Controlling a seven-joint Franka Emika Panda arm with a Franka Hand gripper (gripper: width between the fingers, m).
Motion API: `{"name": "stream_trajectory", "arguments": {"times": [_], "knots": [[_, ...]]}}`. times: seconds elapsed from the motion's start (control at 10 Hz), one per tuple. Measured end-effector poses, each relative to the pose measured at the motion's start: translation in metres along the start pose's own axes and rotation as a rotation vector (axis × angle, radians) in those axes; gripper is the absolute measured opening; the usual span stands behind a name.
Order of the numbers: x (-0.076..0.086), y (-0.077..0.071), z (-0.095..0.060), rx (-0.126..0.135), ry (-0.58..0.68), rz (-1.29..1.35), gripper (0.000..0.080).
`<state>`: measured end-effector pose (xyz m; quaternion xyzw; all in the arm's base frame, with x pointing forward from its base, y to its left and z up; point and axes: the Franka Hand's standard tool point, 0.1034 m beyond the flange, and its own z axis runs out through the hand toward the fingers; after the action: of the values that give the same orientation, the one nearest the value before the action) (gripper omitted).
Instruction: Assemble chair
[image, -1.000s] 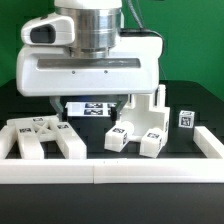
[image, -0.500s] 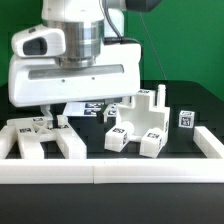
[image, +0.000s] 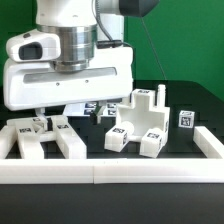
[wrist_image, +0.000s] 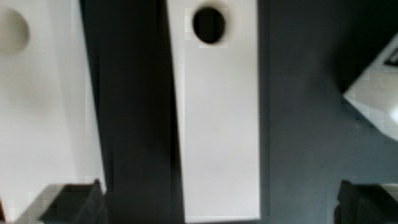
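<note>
Over on the exterior view's left, flat white chair slabs (image: 45, 142) lie on the dark surface (image: 205, 108). The gripper (wrist_image: 217, 203) hovers right above them, jaws spread wide, nothing held. The wrist view shows a long slab (wrist_image: 214, 110) with a hole lying between them. Further right stands a boxy chair section (image: 140, 122), then a small tagged block (image: 185, 119).

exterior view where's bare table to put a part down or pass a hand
Bare black strip between the flat slab parts and the upright chair assembly, back from the front rail. A smaller patch in front of the tagged cube, beside the assembly. Crowded: the exterior view's left corner, where the open gripper hangs over the slabs.
</note>
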<state>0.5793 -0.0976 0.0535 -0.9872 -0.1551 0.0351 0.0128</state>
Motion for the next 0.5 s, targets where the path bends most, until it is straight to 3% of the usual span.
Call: {"name": "stream_trajectory", "arguments": {"times": [0.2,0.5], "knots": [[-0.0147,0.0081,0.0081,-0.030,0.076,-0.049,0.0649],[-0.0145,0.0069,0.0092,-0.025,0.067,-0.043,0.0649]]}}
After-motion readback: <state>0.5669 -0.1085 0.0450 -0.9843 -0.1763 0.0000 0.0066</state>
